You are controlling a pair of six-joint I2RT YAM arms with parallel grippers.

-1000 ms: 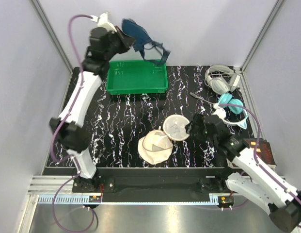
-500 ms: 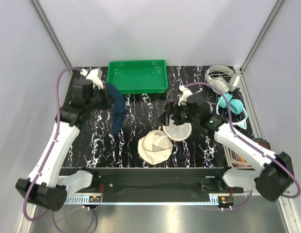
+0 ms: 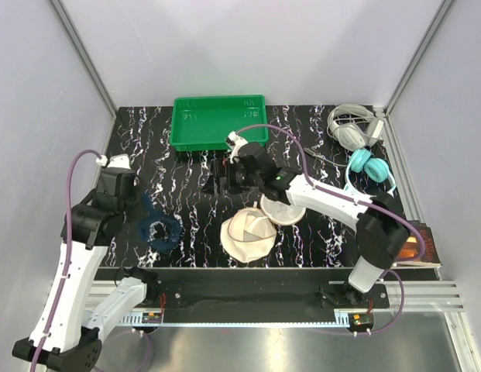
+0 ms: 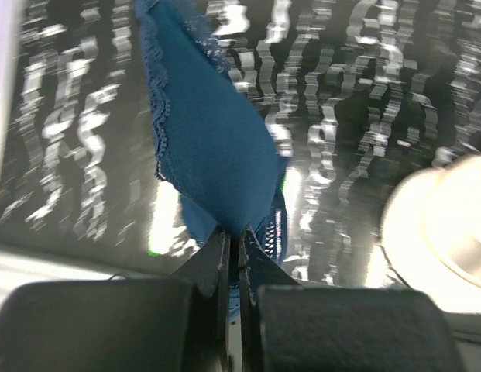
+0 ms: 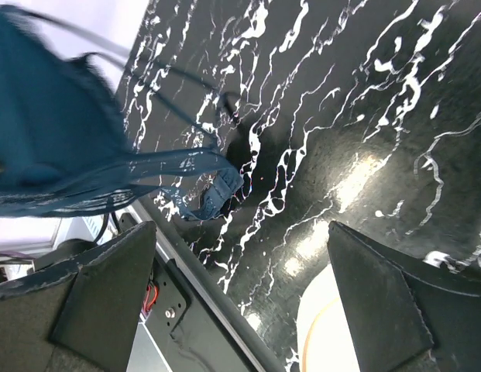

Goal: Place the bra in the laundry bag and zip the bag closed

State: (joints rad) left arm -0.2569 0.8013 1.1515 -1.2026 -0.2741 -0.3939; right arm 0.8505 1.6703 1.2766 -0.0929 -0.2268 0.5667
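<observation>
The table (image 3: 186,186) is black with white marbling, walled in by pale panels. A green tray (image 3: 219,124) sits at the back and two headphones at the far right.

My left tool (image 4: 240,240) is pinched tight on the bra (image 4: 213,147), with a fold of the navy fabric caught between the two fingers. From above, the bra (image 3: 156,229) hangs from that tool (image 3: 135,211) and its lower part bunches on the table near the front left. It lies to the left of the laundry bag (image 3: 248,232) and does not touch it.

My right tool (image 5: 240,287) is spread wide and holds nothing. It hovers over bare table beyond the bag, facing the bra (image 5: 54,147).

I judge the bra light and entirely limp. The cup drapes from the pinch, and the thin straps and lace edge trail loose below. It will not slip easily, but the straps could catch on the zipper rim or spill outside the bag. A hold on the cup fabric, as I have now, seems sounder than one on a strap.

The bag looks just as soft. It is cream mesh, slumped, with its round flap lying open to one side. I expect it to slide or fold when pushed, so my free tool should pin or lift its rim while the bra goes in.
</observation>
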